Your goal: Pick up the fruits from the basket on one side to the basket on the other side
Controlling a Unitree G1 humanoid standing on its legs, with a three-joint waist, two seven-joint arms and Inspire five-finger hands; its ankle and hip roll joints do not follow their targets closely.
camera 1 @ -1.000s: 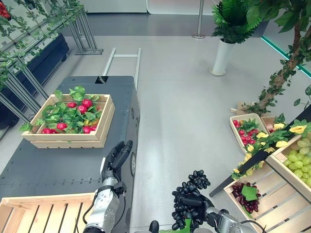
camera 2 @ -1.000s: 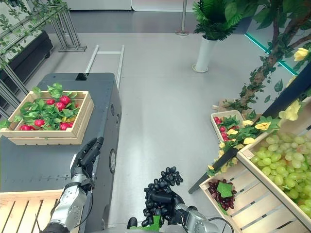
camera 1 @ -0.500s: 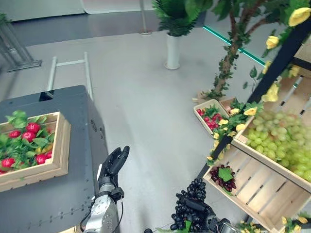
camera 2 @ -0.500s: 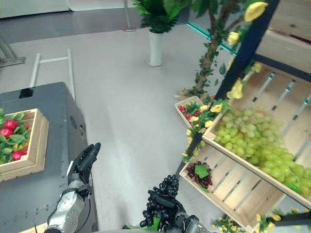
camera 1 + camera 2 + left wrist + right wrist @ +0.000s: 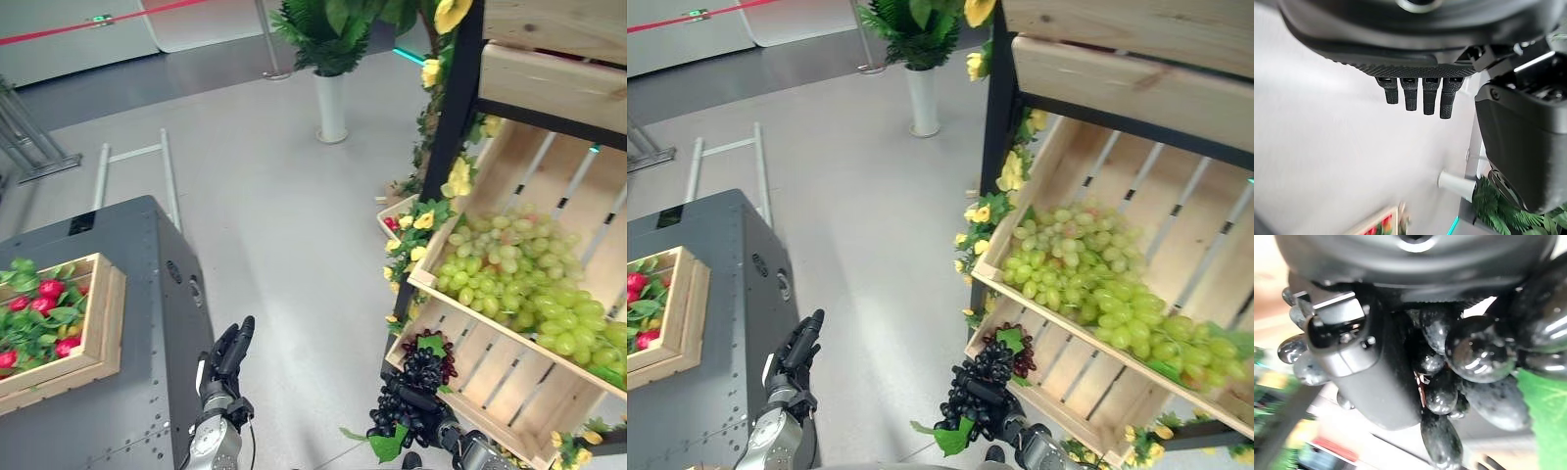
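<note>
While gripped, black grapes [image 5: 407, 406] inside right fingers [image 5: 1364, 377]

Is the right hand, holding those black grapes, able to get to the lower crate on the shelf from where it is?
Probably yes: the right hand with the black grapes hangs just before the lower crate, and nothing stands between.

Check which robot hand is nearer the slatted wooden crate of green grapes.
Right. The right robot hand, shut on a bunch of black grapes, sits just below the slatted wooden crate of green grapes. The left robot hand hangs open beside the grey cabinet, well away.
</note>
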